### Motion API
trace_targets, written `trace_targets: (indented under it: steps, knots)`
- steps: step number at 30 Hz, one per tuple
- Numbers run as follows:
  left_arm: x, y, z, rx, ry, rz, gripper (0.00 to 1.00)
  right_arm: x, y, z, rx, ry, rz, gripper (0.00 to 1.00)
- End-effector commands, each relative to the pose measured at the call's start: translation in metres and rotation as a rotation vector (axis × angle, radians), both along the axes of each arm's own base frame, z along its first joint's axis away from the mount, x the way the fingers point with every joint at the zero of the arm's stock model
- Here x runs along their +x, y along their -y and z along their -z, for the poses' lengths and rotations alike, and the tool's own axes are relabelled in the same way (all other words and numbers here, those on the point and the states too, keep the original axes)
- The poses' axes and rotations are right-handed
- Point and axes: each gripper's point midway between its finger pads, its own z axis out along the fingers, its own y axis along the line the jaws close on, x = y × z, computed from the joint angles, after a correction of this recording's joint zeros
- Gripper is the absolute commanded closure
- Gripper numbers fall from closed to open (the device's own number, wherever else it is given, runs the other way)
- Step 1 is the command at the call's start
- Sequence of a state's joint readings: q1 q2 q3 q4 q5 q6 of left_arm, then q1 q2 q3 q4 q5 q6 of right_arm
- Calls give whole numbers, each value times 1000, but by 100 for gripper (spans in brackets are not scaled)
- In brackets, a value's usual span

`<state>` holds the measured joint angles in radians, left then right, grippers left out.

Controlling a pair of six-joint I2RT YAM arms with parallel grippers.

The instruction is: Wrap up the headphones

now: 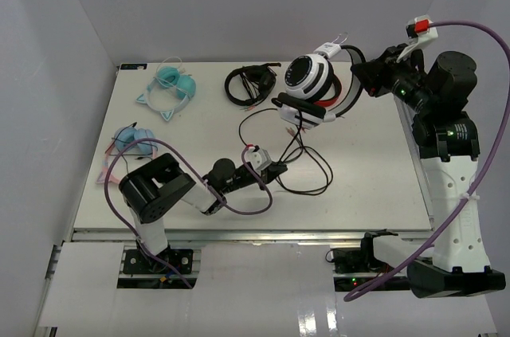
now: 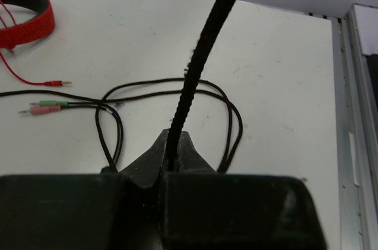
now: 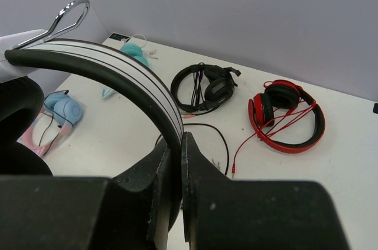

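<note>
Headphones [image 1: 309, 76] held aloft by headband [image 3: 118, 75], pinched between right gripper [image 3: 176, 151] jaws. Cable [image 2: 204, 61] clamped in left gripper [image 2: 175, 151], rising from fingertips; slack loops on table [image 2: 283, 72] just beyond. Headband judged stiff, light. Cable limp, thin, slip-prone: firm pinch advised.

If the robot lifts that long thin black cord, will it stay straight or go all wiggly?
Probably wiggly. The thin black cable lies in loose loops on the white table, so it looks floppy. Pinched in the shut left gripper, it runs straight only where it seems pulled taut. It looks light, and its woven-looking surface may keep it from slipping.
</note>
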<state>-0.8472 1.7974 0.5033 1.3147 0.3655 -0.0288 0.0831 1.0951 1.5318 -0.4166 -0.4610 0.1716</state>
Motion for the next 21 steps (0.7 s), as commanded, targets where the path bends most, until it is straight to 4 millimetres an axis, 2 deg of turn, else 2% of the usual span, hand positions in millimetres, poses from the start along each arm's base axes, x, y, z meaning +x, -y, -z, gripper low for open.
trace_targets:
  steps: [1,3,5,6,8,10,12,13,16,17,18,19,20,21]
  knots:
    - [-6,-16,-36,-32,46,107,100,-49,-37,-10,-4,77,-327,92]
    - [-1,-32,-27,55,-11,126,100,-70,-49,6,-36,95,-469,92]
    - [12,-51,-27,95,-18,106,100,-87,-50,15,-101,158,-522,92]
    - [28,-73,-29,115,-29,63,100,-96,-50,18,-147,188,-548,92]
    - [46,-100,-36,160,-52,29,100,-107,-50,22,-233,264,-613,92]
    - [59,-116,-49,216,-80,27,100,-114,-49,48,-278,190,-658,92]
    - [68,-130,-56,267,-148,12,100,-110,-47,80,-394,158,-653,92]
    - [82,-130,-80,271,-93,-4,100,-107,-46,89,-429,151,-640,92]
    - [92,-129,-110,311,-200,-6,100,-94,-44,137,-617,117,-549,92]
    - [99,-124,-131,282,-217,-4,100,-91,-45,149,-630,98,-532,92]
    - [99,-122,-137,276,-240,1,100,-88,-44,159,-645,71,-519,92]
    - [97,-116,-145,261,-289,15,100,-81,-43,168,-675,51,-482,92]
    - [95,-106,-162,232,-352,36,100,-70,-40,175,-712,39,-429,92]
    - [90,-98,-167,230,-378,59,100,-63,-39,179,-731,31,-392,92]
